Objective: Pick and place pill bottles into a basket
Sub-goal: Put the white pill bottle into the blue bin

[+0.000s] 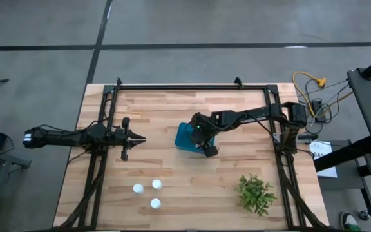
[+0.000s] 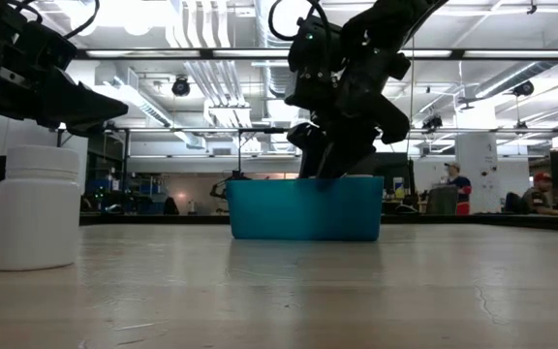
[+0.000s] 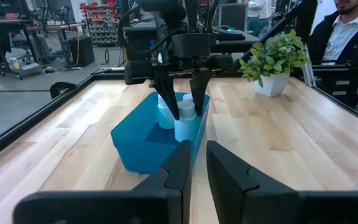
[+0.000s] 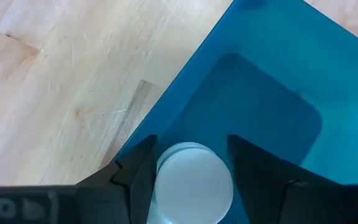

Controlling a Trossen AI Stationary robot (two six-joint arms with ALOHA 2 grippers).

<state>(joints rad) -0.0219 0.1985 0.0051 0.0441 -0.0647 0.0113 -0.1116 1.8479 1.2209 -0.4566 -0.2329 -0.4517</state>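
The teal-blue basket (image 1: 184, 136) stands at the table's middle; it also shows in the left wrist view (image 3: 148, 140) and the low view (image 2: 303, 208). My right gripper (image 1: 199, 136) reaches down into it, shut on a white pill bottle (image 3: 184, 124). Two more bottles (image 3: 165, 115) stand inside the basket. Three bottles (image 1: 138, 189) (image 1: 156, 184) (image 1: 154, 203) stand upright on the table near the front edge. My left gripper (image 1: 137, 138) is shut and empty, hovering left of the basket. My right gripper pinches the bottle between its two fingers (image 4: 135, 180) at the round cap's sides (image 4: 194, 177). The fingers come from above, pointing down. The bottle is upright inside the basket, by the wall on the near side. Whether its base rests on the floor is hidden.
A green plant in a white pot (image 1: 256, 193) stands at the near right. A black frame runs along the table's edges (image 1: 192, 86). Bare wood lies between the basket and the three bottles. A person sits beyond the table (image 3: 347, 25).
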